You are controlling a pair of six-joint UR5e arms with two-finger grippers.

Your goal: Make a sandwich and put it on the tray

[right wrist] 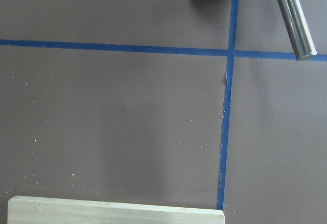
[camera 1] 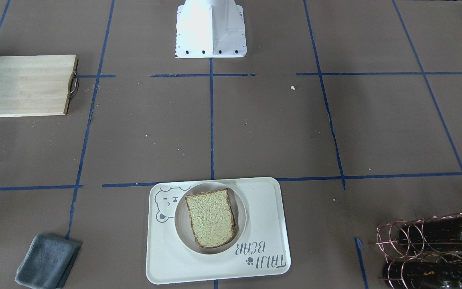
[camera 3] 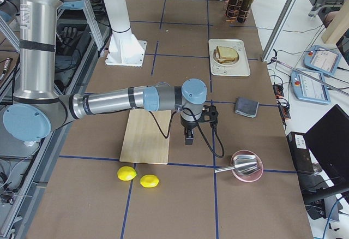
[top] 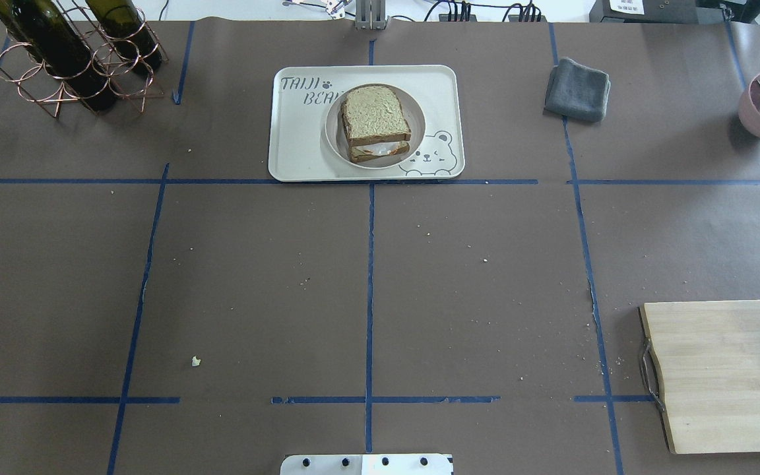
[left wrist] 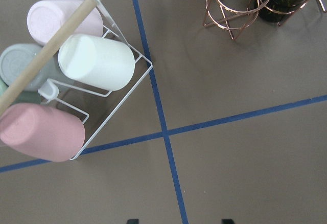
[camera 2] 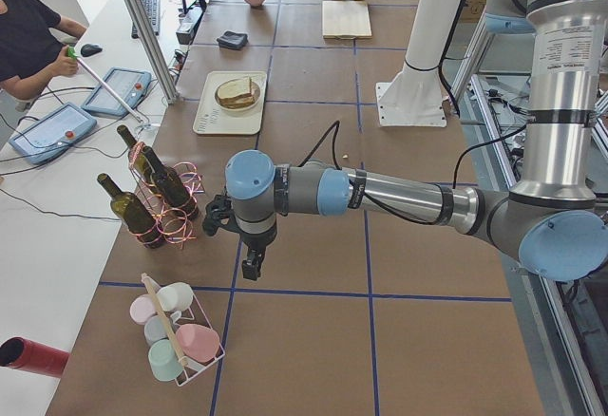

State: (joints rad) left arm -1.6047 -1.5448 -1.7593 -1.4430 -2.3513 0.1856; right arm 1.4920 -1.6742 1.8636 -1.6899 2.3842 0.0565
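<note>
On the brown desk (top: 254,277) the sandwich (top: 375,119) is noted on a plate (top: 330,135) on the tray (top: 294,152), judged soft, loosely stacked, best taken by the plate rim; left pincer (camera 2: 253,269) is open and empty; right pincer (camera 3: 188,139) is empty, but whether it is open cannot be told.

bright even light, soft shadows
</note>
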